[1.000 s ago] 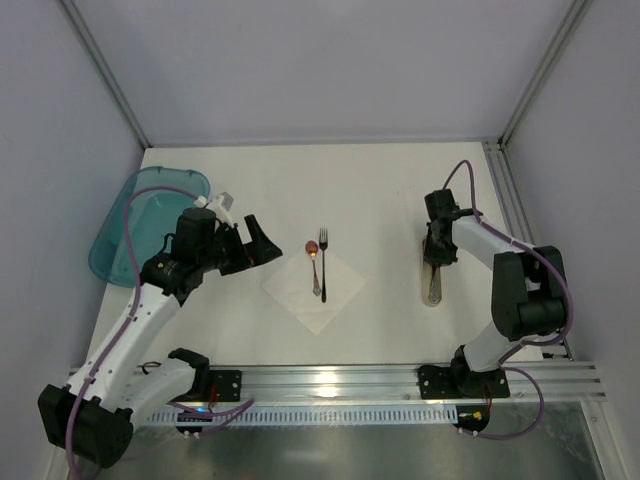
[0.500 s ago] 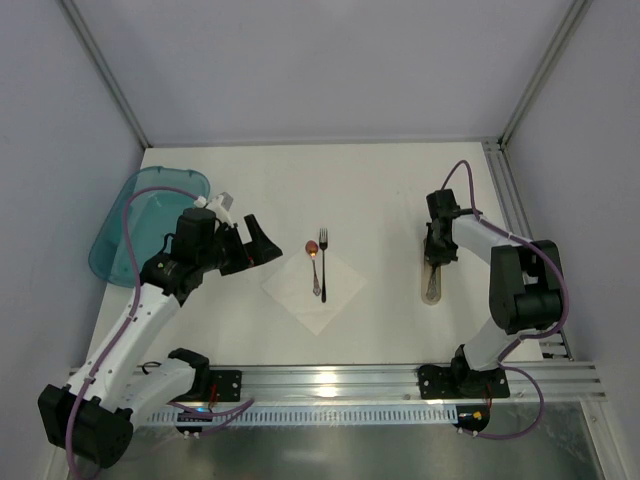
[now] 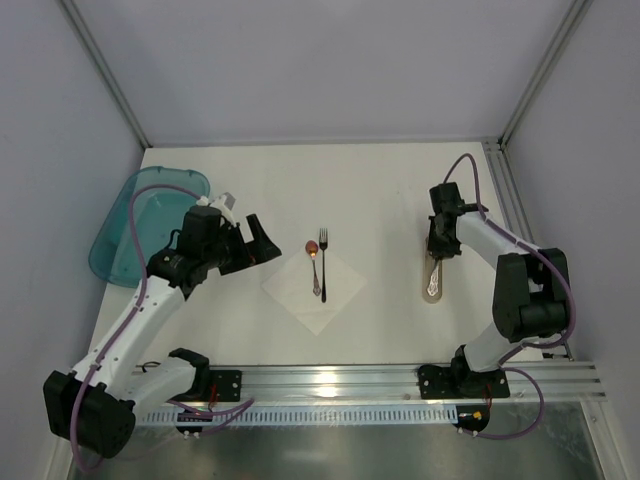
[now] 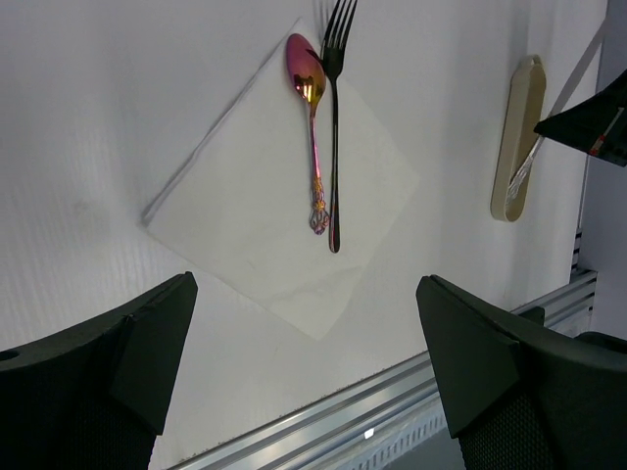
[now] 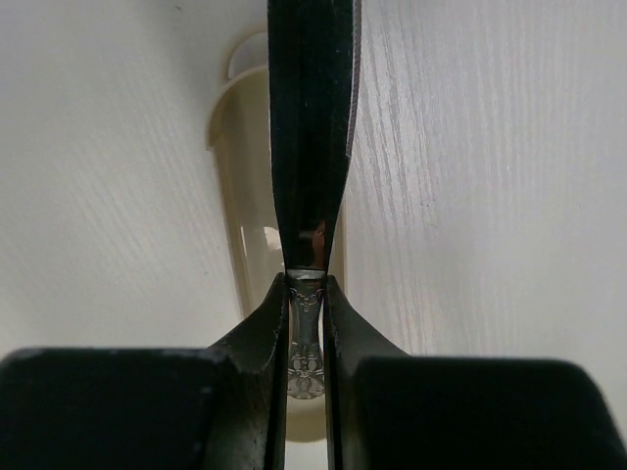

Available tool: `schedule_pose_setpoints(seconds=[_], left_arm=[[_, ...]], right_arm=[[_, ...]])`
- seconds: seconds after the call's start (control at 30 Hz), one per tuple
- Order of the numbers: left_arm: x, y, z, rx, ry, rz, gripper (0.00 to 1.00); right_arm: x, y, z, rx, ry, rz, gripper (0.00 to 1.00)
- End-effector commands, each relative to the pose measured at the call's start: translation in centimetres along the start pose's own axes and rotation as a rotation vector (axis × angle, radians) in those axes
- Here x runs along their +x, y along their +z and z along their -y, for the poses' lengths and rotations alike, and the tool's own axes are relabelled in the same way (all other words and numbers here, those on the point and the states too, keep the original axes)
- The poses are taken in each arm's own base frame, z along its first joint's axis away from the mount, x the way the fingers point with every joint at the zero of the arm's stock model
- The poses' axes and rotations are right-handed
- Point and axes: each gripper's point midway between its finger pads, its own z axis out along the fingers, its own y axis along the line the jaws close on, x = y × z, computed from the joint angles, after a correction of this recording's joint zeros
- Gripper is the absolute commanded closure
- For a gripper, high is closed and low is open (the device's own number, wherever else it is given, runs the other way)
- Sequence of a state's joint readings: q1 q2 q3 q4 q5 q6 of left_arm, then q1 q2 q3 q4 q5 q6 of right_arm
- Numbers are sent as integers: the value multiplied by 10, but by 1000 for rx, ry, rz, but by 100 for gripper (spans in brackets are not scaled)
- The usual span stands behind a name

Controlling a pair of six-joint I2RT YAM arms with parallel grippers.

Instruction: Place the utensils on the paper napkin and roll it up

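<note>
The white paper napkin (image 3: 314, 286) lies as a diamond at mid-table. A pink spoon (image 3: 313, 262) and a dark fork (image 3: 323, 262) lie side by side on it, heads toward the far side. The left wrist view shows the napkin (image 4: 265, 215), spoon (image 4: 312, 108) and fork (image 4: 335, 127). My left gripper (image 3: 262, 243) is open and empty, hovering left of the napkin. My right gripper (image 3: 438, 250) is shut on the knife (image 5: 306, 338), gripping its ornate silvery handle over the tan tube (image 3: 433, 278). The dark blade runs along the tube (image 5: 240, 196).
A translucent teal tub (image 3: 140, 220) sits at the far left. An aluminium rail (image 3: 330, 380) runs along the near edge. The enclosure frame posts stand at the back corners. The tan tube also shows in the left wrist view (image 4: 514, 137).
My right gripper has shifted slightly toward the far side with the knife, and the tan tube has moved a little with it. My left arm has barely moved.
</note>
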State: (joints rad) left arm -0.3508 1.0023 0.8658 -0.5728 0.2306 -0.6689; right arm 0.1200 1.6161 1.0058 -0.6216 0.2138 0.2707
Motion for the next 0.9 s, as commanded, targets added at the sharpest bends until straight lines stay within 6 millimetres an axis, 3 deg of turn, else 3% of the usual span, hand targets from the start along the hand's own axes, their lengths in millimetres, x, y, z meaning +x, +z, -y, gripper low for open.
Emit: schedule_pose_setpoints(seconds=[0.0, 0.27, 0.5, 0.7, 0.87], left_arm=[[-8, 5, -1, -1, 20, 28, 0], [-9, 4, 0, 0, 28, 27, 0], [-9, 3, 2, 11, 26, 27, 0], [-7, 2, 0, 2, 28, 22, 0], [-8, 2, 1, 7, 23, 24, 0]], right_arm=[[-26, -28, -4, -53, 12, 90, 96], [-27, -30, -15, -124, 2, 105, 96], [-26, -6, -30, -179, -16, 106, 96], [-18, 14, -21, -106, -13, 63, 96], [-14, 19, -17, -82, -9, 47, 96]])
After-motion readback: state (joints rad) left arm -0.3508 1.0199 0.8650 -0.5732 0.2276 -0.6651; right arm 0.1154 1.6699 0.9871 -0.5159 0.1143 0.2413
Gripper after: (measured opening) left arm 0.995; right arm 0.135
